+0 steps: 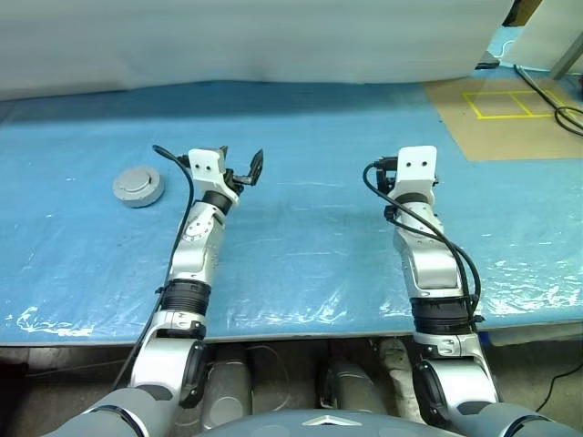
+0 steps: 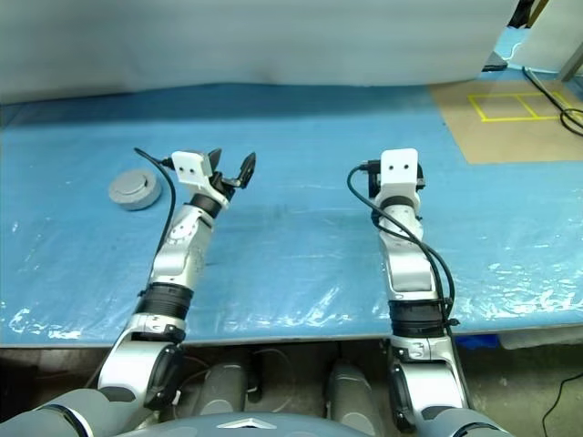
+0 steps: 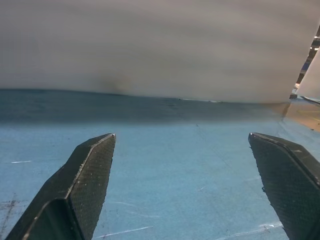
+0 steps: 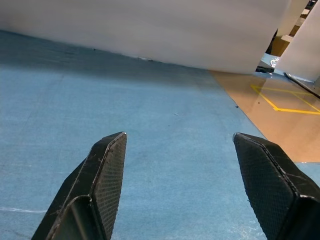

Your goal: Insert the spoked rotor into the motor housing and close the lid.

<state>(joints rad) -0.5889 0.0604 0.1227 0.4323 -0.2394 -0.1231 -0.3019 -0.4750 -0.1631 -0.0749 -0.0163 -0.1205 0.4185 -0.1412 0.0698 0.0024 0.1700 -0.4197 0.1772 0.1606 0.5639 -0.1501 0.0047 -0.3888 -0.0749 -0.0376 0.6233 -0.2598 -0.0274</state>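
My left gripper stands wide, its two black fingers well apart with nothing but blue sheet between them. My right gripper is spread wide as well and carries nothing. Both hover above the table, pointing forward and roughly level toward its far edge, which I judge is a resting pose: hands free and out of the way, not set over any part.

Outward from the left gripper, toward the table's left edge, sits a round grey disc with a small hub on top, the lid. It lies flat on the blue sheet, apart from my fingers. It looks thick for a bare disc, so I judge that it may be seated on the motor housing with the spoked rotor beneath, but I cannot tell that from here; no copper ring and no spoked wheel can be made out.

If that reading holds, the task is at or near its end and open jaws make sense. If not, my left hand is the nearer one to reach it.

At the table's far right corner a tan board with yellow tape lines lies well apart from everything.
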